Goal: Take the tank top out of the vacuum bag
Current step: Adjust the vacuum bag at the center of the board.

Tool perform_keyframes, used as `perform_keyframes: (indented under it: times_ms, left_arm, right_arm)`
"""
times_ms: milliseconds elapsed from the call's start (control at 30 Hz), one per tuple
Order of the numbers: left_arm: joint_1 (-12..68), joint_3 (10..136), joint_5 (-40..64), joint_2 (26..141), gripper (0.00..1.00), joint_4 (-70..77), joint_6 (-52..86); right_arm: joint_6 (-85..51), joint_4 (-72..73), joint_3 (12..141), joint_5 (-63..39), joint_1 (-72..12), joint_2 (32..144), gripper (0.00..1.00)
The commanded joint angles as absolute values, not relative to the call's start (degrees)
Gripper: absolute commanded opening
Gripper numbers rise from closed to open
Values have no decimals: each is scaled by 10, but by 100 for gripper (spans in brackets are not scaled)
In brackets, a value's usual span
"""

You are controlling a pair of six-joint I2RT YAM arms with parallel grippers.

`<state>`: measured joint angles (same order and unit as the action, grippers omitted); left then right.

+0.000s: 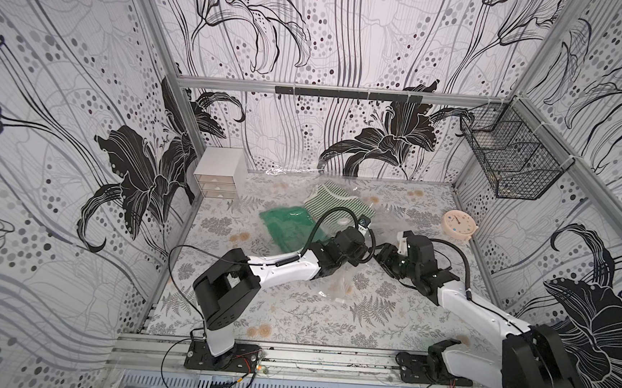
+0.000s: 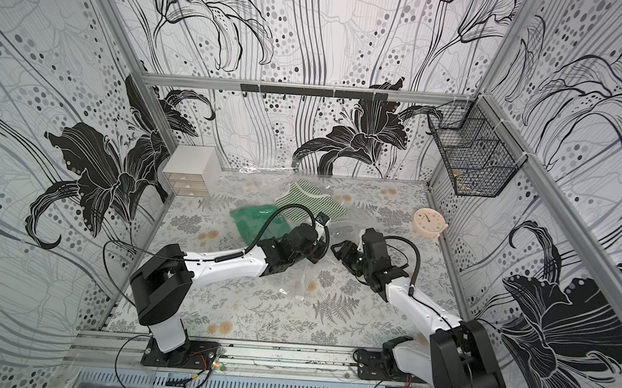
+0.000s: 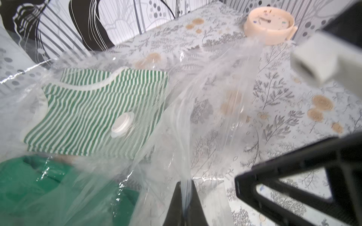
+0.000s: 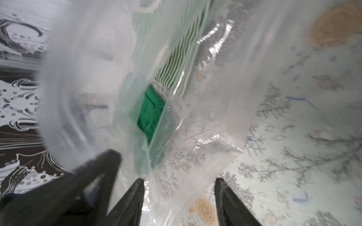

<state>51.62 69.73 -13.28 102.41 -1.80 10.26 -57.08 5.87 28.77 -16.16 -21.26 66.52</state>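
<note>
crinkly, glossy clear vacuum bag (image 3: 205, 109) lies slack on the fern-printed tabletop (image 3: 284, 109). the thin-striped tank top (image 3: 94, 109) lies flat inside it, beneath the round white valve disc (image 3: 122, 124), beside a crumpled plain green shirt (image 3: 39, 191). left gripper (image 3: 185, 203) pinches a gathered pleat of film; right gripper (image 4: 179, 203) stands spread at the bag's loose edge.

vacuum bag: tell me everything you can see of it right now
The vacuum bag is large, clear, glossy, crinkled film with a round white valve disc on its top sheet. It lies spread on the patterned table, the striped tank top and a plain green shirt inside it. The left gripper has its jaws shut on a fold, which rises from there in a taut ridge; the right gripper has its jaws open, with loose film just ahead.
</note>
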Motion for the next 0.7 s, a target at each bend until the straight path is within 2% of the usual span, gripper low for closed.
perform_keyframes:
  times_ms: [0, 133, 300, 533, 667]
  left_arm:
    - [510, 720, -109, 1039, 0, -9, 87]
    - [509, 732, -80, 1040, 0, -7, 78]
    - [509, 739, -48, 1038, 0, -6, 79]
    - [509, 737, -46, 1028, 0, -12, 102]
    - [510, 738, -32, 1020, 0, -10, 111]
  right_arm:
    - [-606, 75, 255, -99, -215, 624, 60]
    - [-589, 54, 256, -103, -215, 635, 57]
    - [-577, 127, 304, -169, -216, 726, 50]
    - [-610, 264, 366, -218, -217, 830, 47]
    - [-617, 291, 390, -227, -217, 882, 46]
